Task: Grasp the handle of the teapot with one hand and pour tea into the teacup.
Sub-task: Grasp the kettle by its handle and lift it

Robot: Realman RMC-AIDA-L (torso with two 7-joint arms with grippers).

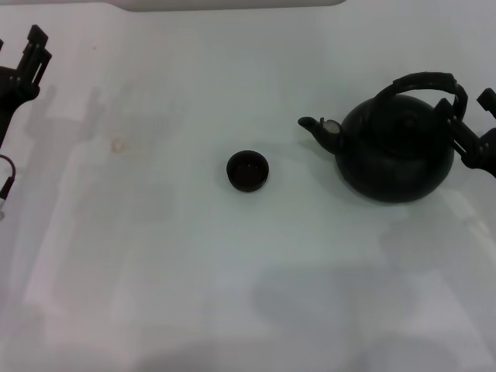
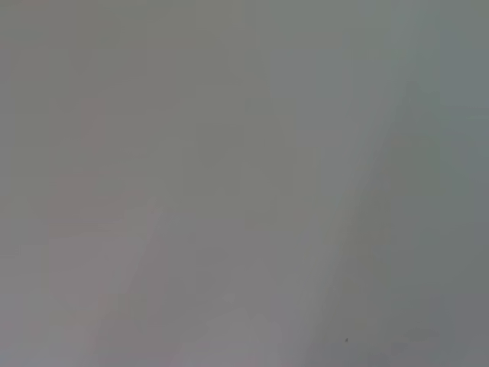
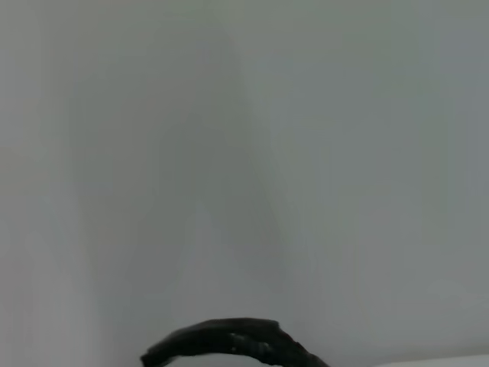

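Note:
The teapot (image 1: 395, 155), a large round matte black pot, stands on the right of the white table (image 1: 232, 294), its short spout (image 1: 316, 126) pointing toward the teacup. The handle (image 1: 422, 80) arches over its top; a piece of the handle (image 3: 229, 340) also shows at the edge of the right wrist view. The teacup (image 1: 248, 170), small, black and handleless, sits upright at the centre, about a spout's length from the spout. My right gripper (image 1: 470, 108) is at the handle's right end, open, with a finger on either side of it. My left gripper (image 1: 37, 46) is parked open at the far left.
A faint round stain (image 1: 118, 145) marks the table left of the cup. A pale raised edge (image 1: 232, 4) runs along the back of the table. A thin cable (image 1: 8, 178) hangs by the left arm. The left wrist view holds only bare surface.

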